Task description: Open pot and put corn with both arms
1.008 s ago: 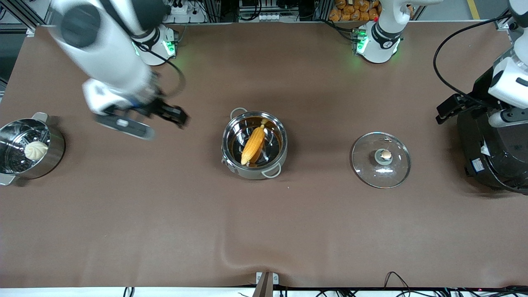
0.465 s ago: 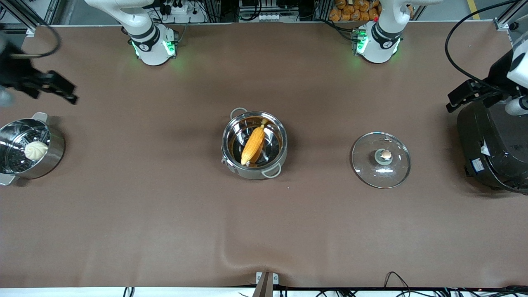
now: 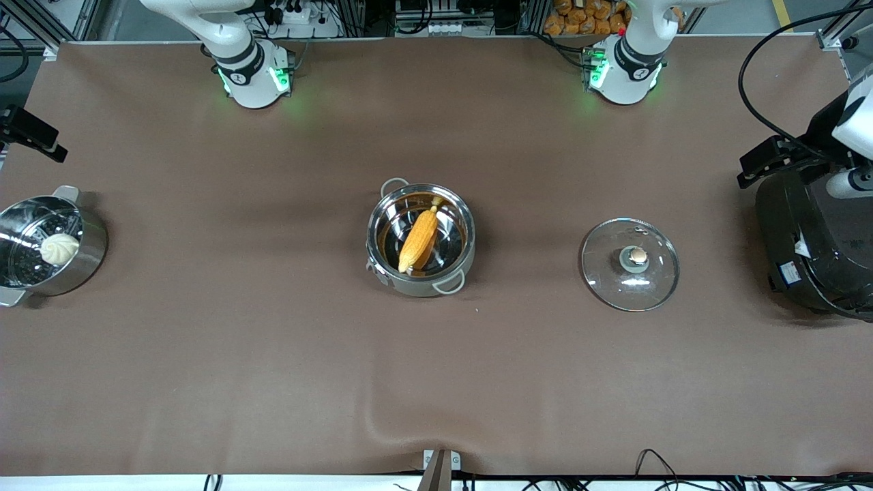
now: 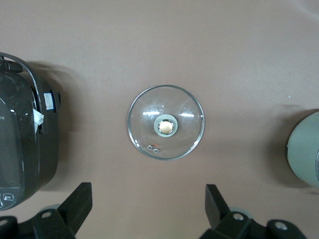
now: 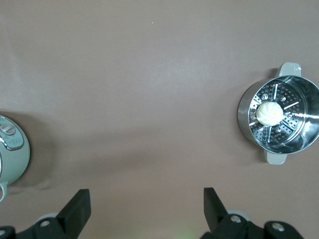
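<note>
The steel pot [image 3: 417, 286] stands uncovered at the table's middle with the yellow-orange corn [image 3: 419, 239] lying inside it. Its glass lid [image 3: 655, 273] with the brass knob lies flat on the table toward the left arm's end and also shows in the left wrist view [image 4: 144, 112]. My left gripper [image 3: 767, 160] is open and empty, high over the table beside the rice cooker; its own view [image 4: 148, 201] shows the jaws wide apart. My right gripper [image 3: 31, 133] is open and empty [image 5: 147, 204], high over the right arm's end of the table.
A black rice cooker [image 3: 811, 252] stands at the left arm's end. A steel steamer pot [image 3: 89, 262] with a white bun [image 3: 59, 248] stands at the right arm's end. A pale round appliance [image 5: 12, 149] shows in the right wrist view.
My right arm has swung away from beside the pot to the right arm's end of the table, nearly out of the front view. My left gripper has shifted slightly over the rice cooker.
</note>
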Robot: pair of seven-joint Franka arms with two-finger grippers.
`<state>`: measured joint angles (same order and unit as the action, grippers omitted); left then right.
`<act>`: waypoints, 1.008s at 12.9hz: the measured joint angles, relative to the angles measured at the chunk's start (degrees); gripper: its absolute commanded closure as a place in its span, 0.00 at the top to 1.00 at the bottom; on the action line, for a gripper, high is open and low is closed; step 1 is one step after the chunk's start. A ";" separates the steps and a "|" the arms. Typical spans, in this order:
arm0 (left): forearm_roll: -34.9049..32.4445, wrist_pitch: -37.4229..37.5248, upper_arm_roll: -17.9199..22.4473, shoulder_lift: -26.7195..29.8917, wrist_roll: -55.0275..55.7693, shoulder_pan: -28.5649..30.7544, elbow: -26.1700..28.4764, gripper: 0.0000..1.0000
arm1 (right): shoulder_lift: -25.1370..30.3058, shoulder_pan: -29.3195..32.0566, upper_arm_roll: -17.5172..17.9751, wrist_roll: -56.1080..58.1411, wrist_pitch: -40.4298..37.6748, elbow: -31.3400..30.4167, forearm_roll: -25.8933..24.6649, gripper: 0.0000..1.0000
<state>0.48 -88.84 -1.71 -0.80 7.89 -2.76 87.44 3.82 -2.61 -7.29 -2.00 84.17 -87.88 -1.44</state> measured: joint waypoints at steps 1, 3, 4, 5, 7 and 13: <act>0.00 0.32 0.03 0.00 -0.01 -0.02 0.00 1.00 | 0.09 -0.12 0.07 0.04 0.00 -0.30 0.06 1.00; 0.00 0.70 0.67 0.00 -0.58 -0.43 -0.06 1.00 | 0.10 -0.30 0.21 0.04 -0.01 -0.51 0.12 1.00; 0.00 0.73 0.91 0.00 -2.09 -0.46 -0.22 1.00 | 0.10 -0.29 0.21 0.04 -0.07 -0.52 0.12 1.00; 0.00 0.74 1.12 0.02 -3.32 -0.45 -0.47 1.00 | 0.10 -0.29 0.21 0.04 -0.31 -0.56 0.13 1.00; 0.00 0.78 1.30 0.04 -3.91 -0.43 -0.71 1.00 | 0.10 -0.29 0.21 0.04 -1.09 -0.83 0.15 1.00; 0.00 1.14 1.28 0.03 -3.92 -0.75 -0.72 1.00 | 0.08 -0.29 0.20 0.04 -2.47 -2.14 0.16 1.00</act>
<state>0.48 -87.71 -0.42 -0.77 3.97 -3.51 86.73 3.91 -2.90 -7.09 -1.96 81.70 -90.02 -1.28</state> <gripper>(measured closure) 0.000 0.000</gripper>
